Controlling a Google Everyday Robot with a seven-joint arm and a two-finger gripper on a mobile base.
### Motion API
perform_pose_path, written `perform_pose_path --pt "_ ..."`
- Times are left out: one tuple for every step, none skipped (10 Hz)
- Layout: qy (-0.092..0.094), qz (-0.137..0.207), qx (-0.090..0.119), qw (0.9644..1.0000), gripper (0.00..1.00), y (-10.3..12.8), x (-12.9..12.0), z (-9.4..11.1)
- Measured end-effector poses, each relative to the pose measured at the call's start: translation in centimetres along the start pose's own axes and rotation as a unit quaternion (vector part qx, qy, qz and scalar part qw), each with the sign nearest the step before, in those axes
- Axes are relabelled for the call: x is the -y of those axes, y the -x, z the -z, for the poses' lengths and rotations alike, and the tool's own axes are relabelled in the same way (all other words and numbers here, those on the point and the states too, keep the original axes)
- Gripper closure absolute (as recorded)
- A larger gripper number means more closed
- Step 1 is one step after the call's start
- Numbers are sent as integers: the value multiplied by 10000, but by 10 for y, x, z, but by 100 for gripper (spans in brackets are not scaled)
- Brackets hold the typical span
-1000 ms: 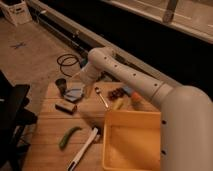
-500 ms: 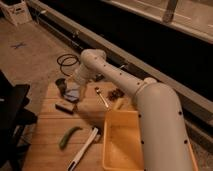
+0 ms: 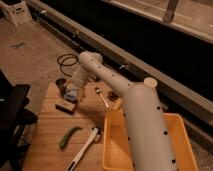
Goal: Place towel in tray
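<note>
At the desk's (image 3: pixel 47 145) far left, beside a dark cup (image 3: pixel 61 86), the pale towel (image 3: pixel 70 94) lies rumpled; soft and light, it should pinch best at a raised fold. Directly over it the pincer (image 3: pixel 77 90) hangs spread wide; the yellow tray (image 3: pixel 107 144) sits well apart.

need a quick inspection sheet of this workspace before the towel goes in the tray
surface: wooden slatted table
job's things: towel lies on the table's far left, outside the tray; yellow tray near right, partly hidden by the arm, nothing seen inside
clutter: dark cup, dark block, green item, white-handled tool
grippers: gripper open, still above the towel
cables: black cable coil on the floor beyond the table
surroundings: white box far left; dark chair left
</note>
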Motion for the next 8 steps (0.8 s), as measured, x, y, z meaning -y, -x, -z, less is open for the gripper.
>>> perform_pose_path --pt "-1 0 -1 10000 20 0 0 0" --pt "-2 0 -1 10000 20 0 0 0" --pt "-1 -3 -4 10000 20 0 0 0" --pt "-68 -68 -15 10000 20 0 0 0" --pt "-140 -188 -24 9997 20 -6 -5 3" --pt "-202 -339 -36 9992 20 -15 -13 5" --pt "-248 -442 -48 9987 20 -21 -18 6" --pt "-301 -528 -79 9981 20 -26 -20 4"
